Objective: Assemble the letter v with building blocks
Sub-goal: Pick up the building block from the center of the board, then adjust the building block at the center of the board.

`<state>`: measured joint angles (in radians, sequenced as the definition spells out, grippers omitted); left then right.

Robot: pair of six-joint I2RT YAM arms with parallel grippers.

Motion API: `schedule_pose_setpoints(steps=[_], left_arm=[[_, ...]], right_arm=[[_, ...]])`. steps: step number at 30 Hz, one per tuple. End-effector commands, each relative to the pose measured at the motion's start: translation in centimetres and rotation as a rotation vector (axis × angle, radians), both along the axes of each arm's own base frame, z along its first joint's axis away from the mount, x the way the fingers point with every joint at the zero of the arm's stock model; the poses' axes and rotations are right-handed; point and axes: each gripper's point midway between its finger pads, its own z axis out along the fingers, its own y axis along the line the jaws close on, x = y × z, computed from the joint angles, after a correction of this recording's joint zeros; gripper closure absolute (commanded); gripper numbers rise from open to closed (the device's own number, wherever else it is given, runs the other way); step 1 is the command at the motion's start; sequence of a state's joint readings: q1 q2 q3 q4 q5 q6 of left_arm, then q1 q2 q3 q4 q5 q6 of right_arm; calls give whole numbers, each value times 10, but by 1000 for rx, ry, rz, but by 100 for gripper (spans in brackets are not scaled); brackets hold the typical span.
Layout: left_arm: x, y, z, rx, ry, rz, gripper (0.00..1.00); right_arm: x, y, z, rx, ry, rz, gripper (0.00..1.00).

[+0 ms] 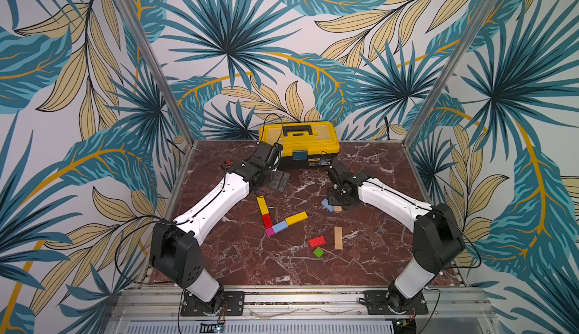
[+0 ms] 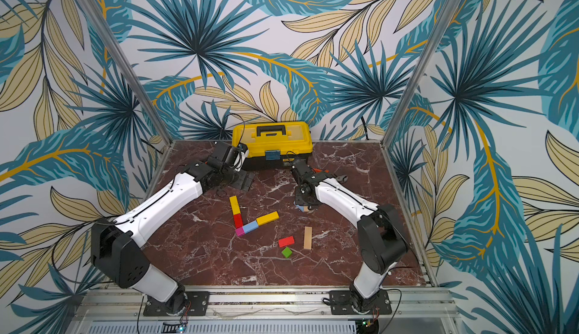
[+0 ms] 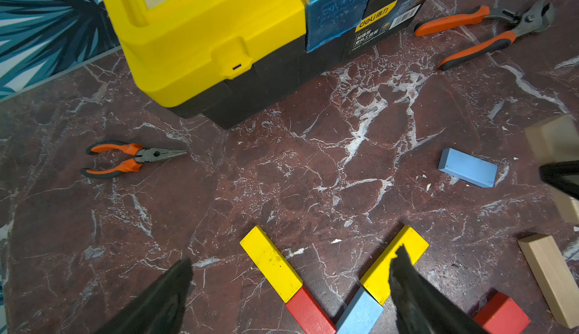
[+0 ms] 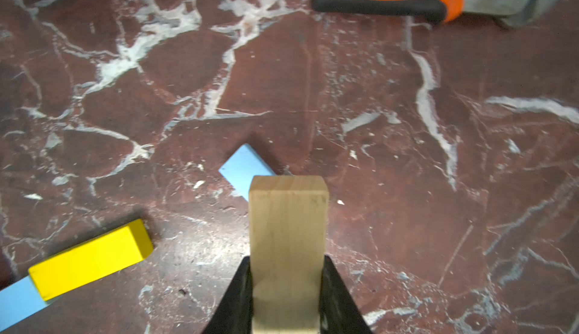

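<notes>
Five building blocks form a V on the marble table: yellow bar [image 1: 262, 205], red block [image 1: 267, 220], magenta cube [image 1: 269, 231], light-blue block [image 1: 279, 227], yellow bar [image 1: 296, 218]. My right gripper [image 4: 286, 259] is shut on a tan bar [image 4: 288, 222], held just above a loose light-blue block [image 1: 327, 205] at the right of the V. A second tan bar [image 1: 338, 237], a red block [image 1: 317, 241] and a green cube [image 1: 318, 252] lie nearer the front. My left gripper [image 3: 291, 257] hangs open behind the V, with nothing between its fingers.
A yellow and black toolbox [image 1: 299, 142] stands at the back middle. Orange-handled needle-nose pliers [image 3: 134, 158] lie at the back left, and orange-handled cutters [image 3: 482, 31] lie to the right of the toolbox. Metal frame posts rise at the table's back corners.
</notes>
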<state>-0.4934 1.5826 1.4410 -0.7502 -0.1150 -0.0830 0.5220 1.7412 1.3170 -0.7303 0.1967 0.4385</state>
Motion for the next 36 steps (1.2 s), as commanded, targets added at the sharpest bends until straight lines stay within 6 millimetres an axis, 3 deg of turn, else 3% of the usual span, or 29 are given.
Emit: schedule_pose_setpoints(steps=[1,8,17,30,36], left_arm=[[6,-3,20,-47,-46,10,1],[6,-2,22,-52,-51,13,1],[6,-5,21,-63,-44,10,1],[7,-7,21,-69,-40,4,1],[7,-8,21,-72,-41,0,1]], right_arm=[[-4,26,-20,4,89,121,76],[1,56,-47,19,181,234,76],[9,63,-65,-6,255,242,76],[1,39,-81,-73,322,179,76],[-8,14,-87,-86,343,123,75]])
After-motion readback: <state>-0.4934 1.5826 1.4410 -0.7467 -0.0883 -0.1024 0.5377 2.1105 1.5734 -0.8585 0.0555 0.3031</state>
